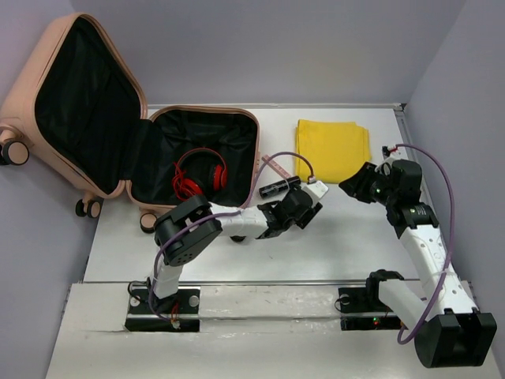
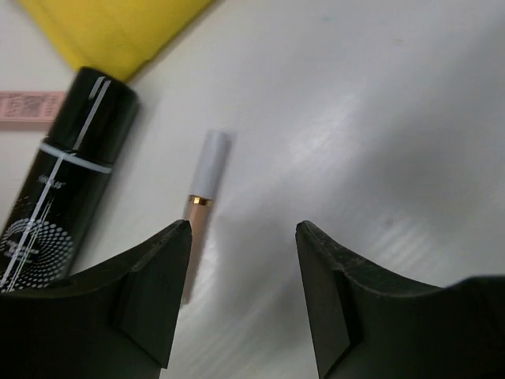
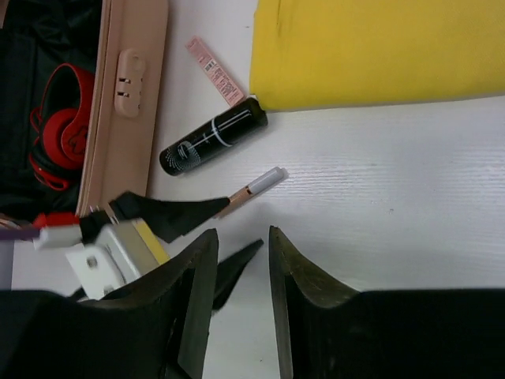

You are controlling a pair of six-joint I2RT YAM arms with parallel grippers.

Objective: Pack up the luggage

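White table (image 1: 355, 237), five things on it.
Open pink suitcase (image 1: 24, 99) at ten o'clock, folded yellow cloth (image 1: 333, 150) at one; near the middle a black bottle (image 1: 280, 187), a pink strip (image 1: 278, 166) beside it, a small white-capped tube (image 3: 254, 186).

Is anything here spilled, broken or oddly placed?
Nothing spilled or damaged. Only the red headphones lie inside the open suitcase; the black bottle, white-capped tube, pink strip and folded yellow cloth lie loose on the table beside it, the small ones at stray angles.
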